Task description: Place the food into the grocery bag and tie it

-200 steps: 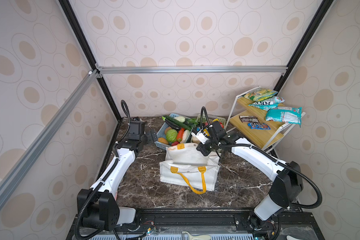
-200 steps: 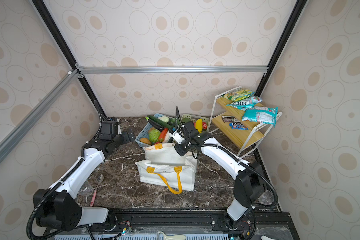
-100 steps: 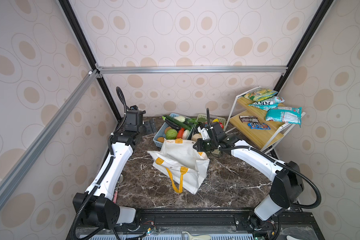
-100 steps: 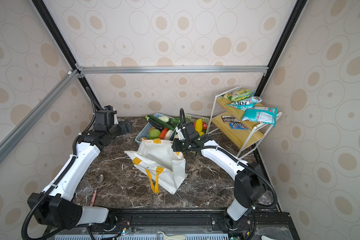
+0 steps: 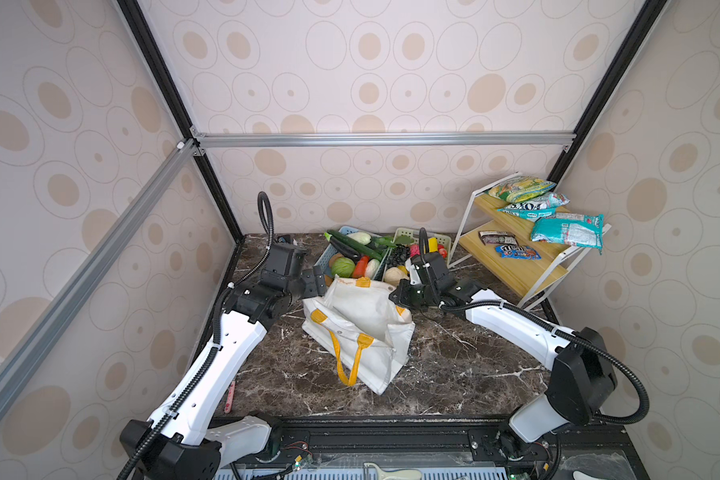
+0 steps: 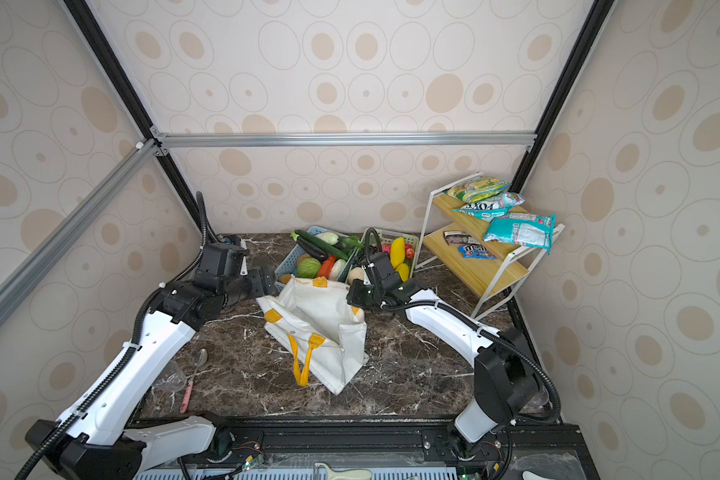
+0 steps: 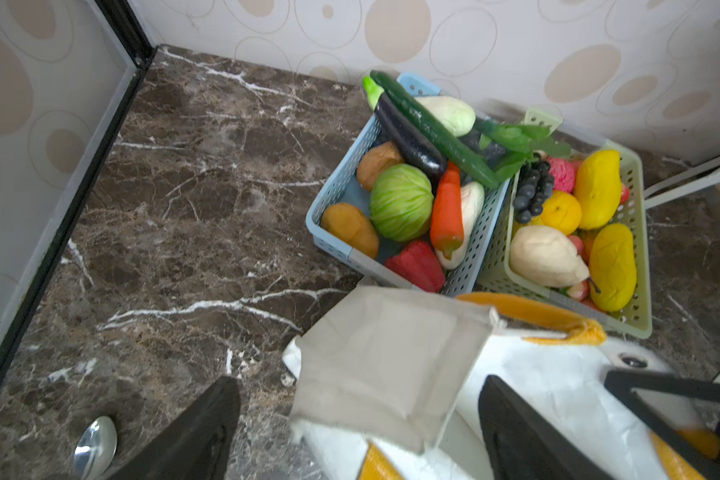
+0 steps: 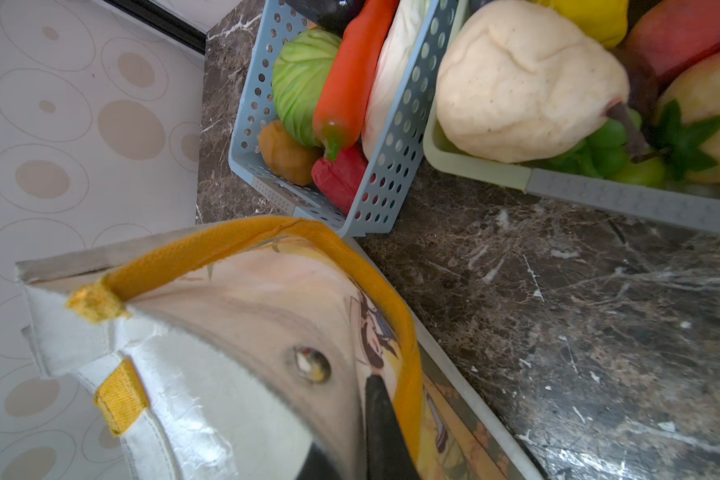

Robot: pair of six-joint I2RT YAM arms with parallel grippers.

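Bare marble [image 5: 275, 374] left of grocery bag [image 5: 366, 316]; baskets [image 5: 324, 257] close behind, perhaps touching.

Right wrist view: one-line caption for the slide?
Right gripper, jaws shut on the grocery bag rim; toy fruit lies in the green basket beside the blue basket.

The bag [image 5: 362, 332] no longer stands square to the near edge of the desk [image 5: 454, 374]. It has swung round, so one bottom corner now points at the near edge and the side with the yellow handle [image 5: 338, 361] faces the near left corner. Its mouth has been drawn wider.

The left end effector [image 5: 314, 283] was beside the blue basket [image 5: 323, 255] at the back. It rose and has come over to the bag's left rim. In the left wrist view its fingers [image 7: 200, 432] stand wide on either side of that rim.

The right end effector [image 5: 396, 297] is about where it was, along with the rim it holds.
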